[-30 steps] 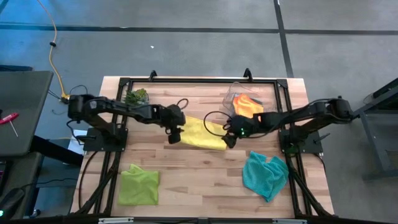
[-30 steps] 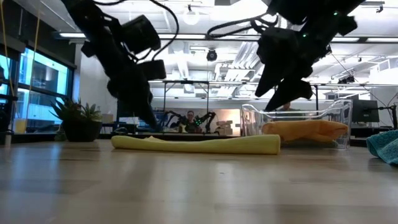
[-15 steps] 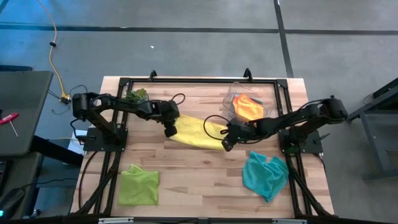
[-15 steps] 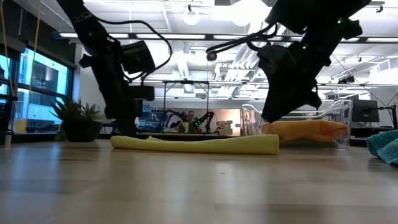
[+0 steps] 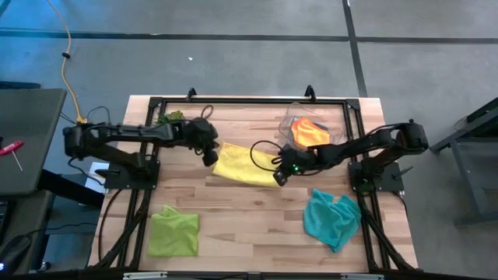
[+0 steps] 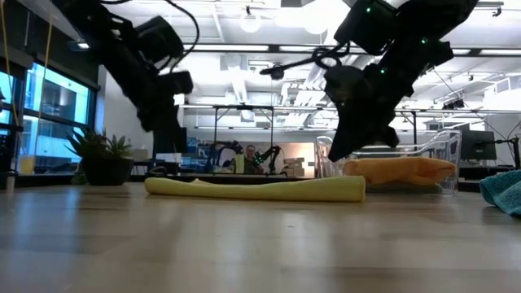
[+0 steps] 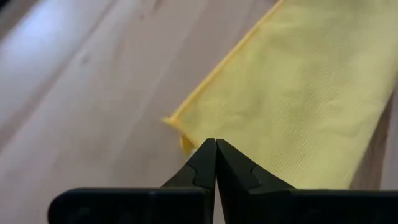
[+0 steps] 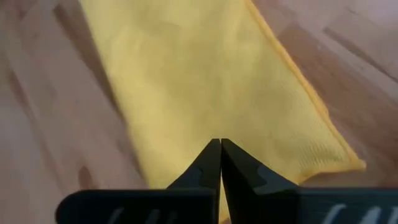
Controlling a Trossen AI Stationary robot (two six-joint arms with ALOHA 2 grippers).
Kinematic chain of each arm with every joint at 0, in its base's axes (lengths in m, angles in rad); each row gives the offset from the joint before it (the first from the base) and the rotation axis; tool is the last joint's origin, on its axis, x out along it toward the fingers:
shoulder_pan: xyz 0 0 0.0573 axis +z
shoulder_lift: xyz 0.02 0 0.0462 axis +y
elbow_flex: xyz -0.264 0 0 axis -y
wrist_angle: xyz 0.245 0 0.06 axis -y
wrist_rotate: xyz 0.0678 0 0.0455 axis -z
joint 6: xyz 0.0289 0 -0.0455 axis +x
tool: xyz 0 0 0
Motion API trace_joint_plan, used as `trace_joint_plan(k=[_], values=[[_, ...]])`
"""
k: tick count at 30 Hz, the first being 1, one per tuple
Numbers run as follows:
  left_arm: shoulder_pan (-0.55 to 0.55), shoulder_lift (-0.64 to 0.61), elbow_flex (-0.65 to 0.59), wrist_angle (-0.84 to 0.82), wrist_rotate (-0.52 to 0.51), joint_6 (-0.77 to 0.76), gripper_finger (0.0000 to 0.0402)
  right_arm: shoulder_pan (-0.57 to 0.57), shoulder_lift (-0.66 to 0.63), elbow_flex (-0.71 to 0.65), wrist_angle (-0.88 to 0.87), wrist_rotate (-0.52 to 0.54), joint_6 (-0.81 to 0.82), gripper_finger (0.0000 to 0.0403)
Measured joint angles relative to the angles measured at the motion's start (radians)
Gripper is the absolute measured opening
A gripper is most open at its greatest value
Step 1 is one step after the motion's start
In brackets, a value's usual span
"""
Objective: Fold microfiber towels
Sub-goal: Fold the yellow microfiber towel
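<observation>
A yellow microfiber towel (image 5: 245, 165), folded into a long band, lies flat on the table's middle (image 6: 260, 189). My left gripper (image 5: 210, 158) is shut just above the band's left end, and the corner there (image 7: 180, 127) shows beside its tips (image 7: 216, 143). My right gripper (image 5: 278, 179) is shut over the band's right end (image 8: 221, 142). In the low view both stand clear above the cloth. An orange towel (image 5: 310, 132) lies in a clear bin. A teal towel (image 5: 332, 218) and a lime green towel (image 5: 173, 231) lie near the front edge.
The clear bin (image 5: 299, 124) stands at the back right, close behind my right arm. A small green plant (image 5: 171, 119) sits at the back left beside my left arm. A black frame (image 5: 249, 101) runs along the table's far edge and sides.
My left gripper has lifted off the yellow towel's left end and drawn back toward the table's far left. My right gripper has shut and shifted slightly toward the towel's right end. The towel stays flat on the table.
</observation>
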Motion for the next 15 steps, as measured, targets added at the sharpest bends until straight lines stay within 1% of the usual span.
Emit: trace_joint_plan(k=[3,5,11,15], values=[[0.000,-0.030,0.003,0.049,0.033,0.041,0.0000,0.001,-0.001,0.001,0.002,-0.061,-0.054,0.0001],[-0.001,-0.012,0.003,0.071,0.045,0.069,0.0000,0.001,-0.001,0.000,0.001,-0.114,-0.097,0.0001],[-0.038,0.162,0.002,0.231,0.119,0.072,0.0000,0.001,0.009,0.000,-0.008,-0.191,-0.198,0.0000],[-0.071,0.285,0.002,0.307,0.103,0.069,0.0000,0.001,0.059,0.000,-0.021,-0.219,-0.201,0.0000]])
